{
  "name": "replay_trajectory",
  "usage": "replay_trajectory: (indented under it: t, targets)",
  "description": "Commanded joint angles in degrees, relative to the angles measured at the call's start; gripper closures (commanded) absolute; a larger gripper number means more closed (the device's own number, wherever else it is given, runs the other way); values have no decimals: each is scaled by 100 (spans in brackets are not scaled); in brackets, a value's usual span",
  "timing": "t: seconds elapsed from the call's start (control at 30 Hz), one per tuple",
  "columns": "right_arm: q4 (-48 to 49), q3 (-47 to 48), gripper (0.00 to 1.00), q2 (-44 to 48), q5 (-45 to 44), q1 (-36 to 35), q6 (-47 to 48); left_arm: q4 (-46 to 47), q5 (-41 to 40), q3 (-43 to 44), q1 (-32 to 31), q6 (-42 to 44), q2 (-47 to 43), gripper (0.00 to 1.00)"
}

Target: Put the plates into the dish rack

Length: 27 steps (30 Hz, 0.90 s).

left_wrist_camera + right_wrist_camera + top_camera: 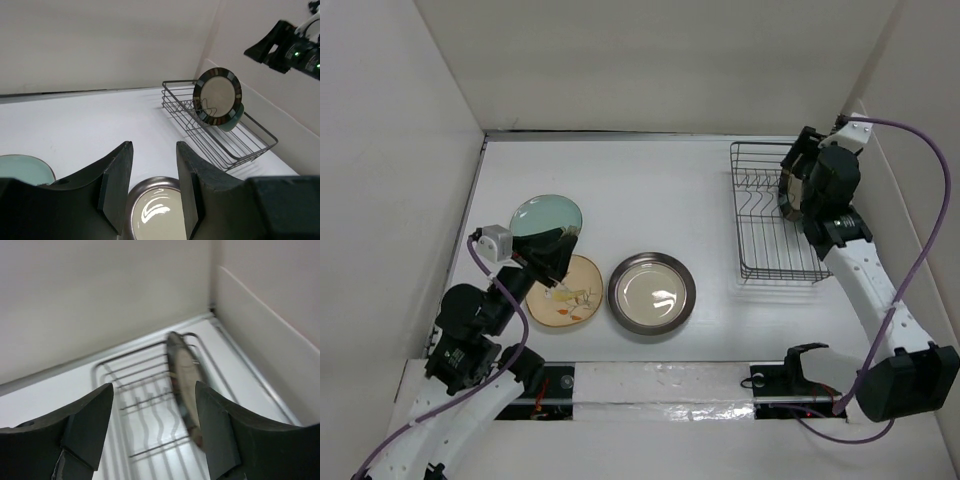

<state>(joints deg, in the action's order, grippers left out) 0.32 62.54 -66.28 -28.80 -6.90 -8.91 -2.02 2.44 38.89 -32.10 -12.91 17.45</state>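
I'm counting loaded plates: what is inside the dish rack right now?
A brown-rimmed cream plate stands on edge in the dish rack. Behind it a green plate peeks out, mostly covered; anything further back is hidden.

Five plates (pixel 540 212) (pixel 575 300) (pixel 652 293) (pixel 217 95) (pixel 233 118) (three lying flat, two standing racked) and one dish rack (pixel 736 215).

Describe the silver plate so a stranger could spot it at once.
On the white table, look near the middle of the front edge. The silver plate lies flat there, just right of the tan leaf plate. Only it has a shiny, dark metal rim.
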Motion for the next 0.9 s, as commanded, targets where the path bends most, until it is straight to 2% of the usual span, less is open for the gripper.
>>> replay_trajectory:
  t: [0.0, 0.03, 0.13, 0.17, 0.23, 0.3, 0.33, 0.4, 0.43, 0.47, 0.5, 0.53, 0.57, 0.6, 0.67, 0.7, 0.8, 0.87]
  targets:
    - [267, 276, 30, 98, 444, -626, -269, 228, -147, -5, 28, 7, 188, 64]
    - [285, 259, 42, 46, 636, -785, -365, 237, -156, -13, 28, 16, 206, 65]
    - [696, 101, 98, -349, 1364, -1471, -805, 246, -356, -57, 28, 16, 302, 71]
    - [915, 100, 100, -533, 1490, -1655, -927, 246, -428, -57, 28, 25, 329, 74]
    - [1145, 301, 100, -1312, 2102, -2224, -1253, 281, -551, -75, 28, 34, 329, 81]
    - [1452, 547, 100, -1929, 2281, -2657, -1428, 325, -752, -119, 28, 43, 329, 92]
    - [1549, 696, 100, -2611, 2482, -2998, -1456, 317, -823, -128, 28, 60, 329, 96]
    - [1594, 1381, 98, -3335, 2676, -3273, -1552, 290, -1051, -137, 28, 69, 338, 100]
    - [1568, 1644, 86, -3678, 3034, -3370, -1570, 299, -1113, -145, 28, 86, 338, 100]
    - [1446, 2186, 78, -4299, 3221, -3519, -1588, 299, -1166, -171, 28, 95, 312, 100]
    - [1393, 2418, 65, -4558, 3379, -3590, -1701, 334, -1306, -206, 28, 104, 311, 100]
    - [1392, 2594, 56, -4787, 3389, -3643, -1798, 334, -1368, -207, 28, 104, 320, 100]
    - [1410, 2753, 49, -5198, 3416, -3696, -1894, 325, -1430, -224, 28, 113, 338, 100]
    - [1392, 3085, 47, -5402, 3459, -3696, -2122, 308, -1526, -224, 28, 113, 355, 100]
    - [1401, 3377, 41, -5771, 3512, -3696, -2404, 308, -1544, -224, 28, 148, 451, 89]
    - [1410, 3605, 37, -6078, 3530, -3696, -2692, 316, -1571, -216, 28, 157, 495, 78]
    - [1445, 3852, 37, -6588, 3539, -3757, -3185, 325, -1650, -216, 28, 218, 715, 69]
    - [1462, 4107, 36, -6862, 3731, -3758, -3397, 308, -1589, -172, 28, 218, 864, 68]
